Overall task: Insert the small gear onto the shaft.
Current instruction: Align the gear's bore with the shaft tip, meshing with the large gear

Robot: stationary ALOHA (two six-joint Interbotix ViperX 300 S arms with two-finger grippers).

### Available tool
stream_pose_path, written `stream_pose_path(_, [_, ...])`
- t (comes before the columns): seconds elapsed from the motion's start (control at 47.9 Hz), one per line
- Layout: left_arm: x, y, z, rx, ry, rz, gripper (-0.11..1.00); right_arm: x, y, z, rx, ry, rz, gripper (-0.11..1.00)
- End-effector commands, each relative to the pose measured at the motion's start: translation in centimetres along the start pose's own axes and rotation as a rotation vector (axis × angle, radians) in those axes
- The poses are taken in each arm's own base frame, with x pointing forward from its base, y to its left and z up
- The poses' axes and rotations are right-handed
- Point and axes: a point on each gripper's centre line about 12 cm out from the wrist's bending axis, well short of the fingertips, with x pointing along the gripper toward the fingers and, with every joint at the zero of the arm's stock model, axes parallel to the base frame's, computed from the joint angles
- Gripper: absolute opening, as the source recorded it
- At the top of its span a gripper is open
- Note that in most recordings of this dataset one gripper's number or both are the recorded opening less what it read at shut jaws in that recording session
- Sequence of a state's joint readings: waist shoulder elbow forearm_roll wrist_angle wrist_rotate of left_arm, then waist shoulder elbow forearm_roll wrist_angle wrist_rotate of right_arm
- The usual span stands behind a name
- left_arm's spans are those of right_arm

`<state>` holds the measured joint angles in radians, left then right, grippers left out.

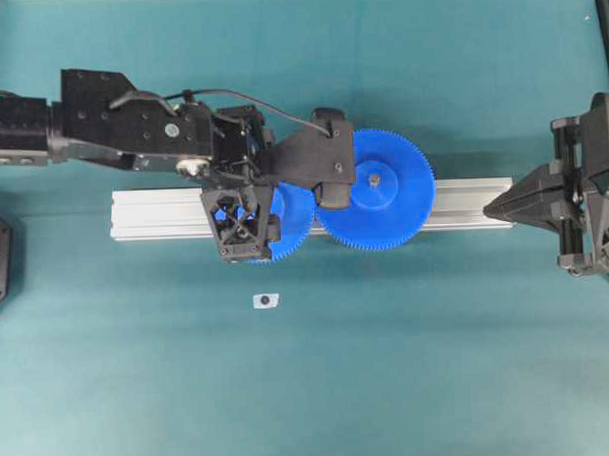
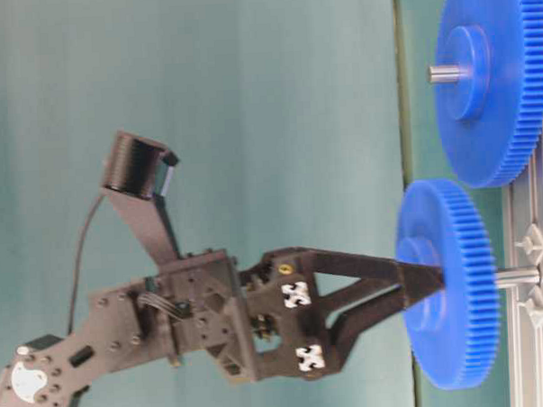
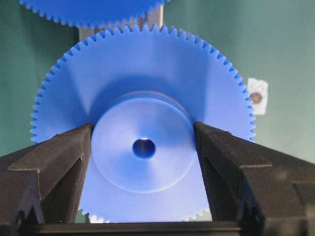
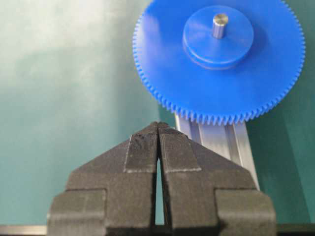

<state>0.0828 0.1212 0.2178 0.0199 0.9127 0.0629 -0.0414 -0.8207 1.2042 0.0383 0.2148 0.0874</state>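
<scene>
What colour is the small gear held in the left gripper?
Blue, hub and teeth alike, on the small gear; the left wrist view shows it best, between the left gripper fingers.

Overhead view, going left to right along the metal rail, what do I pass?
Left gripper holding the small gear → big gear with its pin → bare stretch of rail → right gripper, closed at the rail's end.

The small gear (image 2: 446,286), blue and toothed, sat partway down the thin grey shaft (image 2: 516,277), hub outward.
</scene>
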Motion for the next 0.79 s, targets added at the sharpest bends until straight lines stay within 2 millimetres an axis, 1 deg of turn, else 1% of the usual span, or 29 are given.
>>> stream_pose_path(0.0, [-0.8,0.5,0.4,-0.008,-0.044,0.008,0.69,0.0,0.1,0.4,0.011,-0.011,0.001,0.03])
stream_pose_path(0.125, [-0.1,0.8,-0.2,-0.015,-0.025,0.01,0.69,0.0,0.0,0.4,0.012,-0.008,0.0,0.03])
stream_pose_path(0.334, [0.2,1.0,-0.5,-0.022,-0.02,0.011,0.69,0.0,0.0,0.3,0.013,-0.007,-0.003,0.03])
stream_pose_path(0.439, [0.0,1.4,-0.5,-0.029,-0.026,0.014,0.69,0.0,0.0,0.4,0.013,-0.008,-0.003,0.03])
stream_pose_path(0.773, [-0.8,1.3,-1.0,-0.037,-0.031,0.014,0.69,0.0,-0.1,0.4,0.023,-0.008,-0.004,0.03])
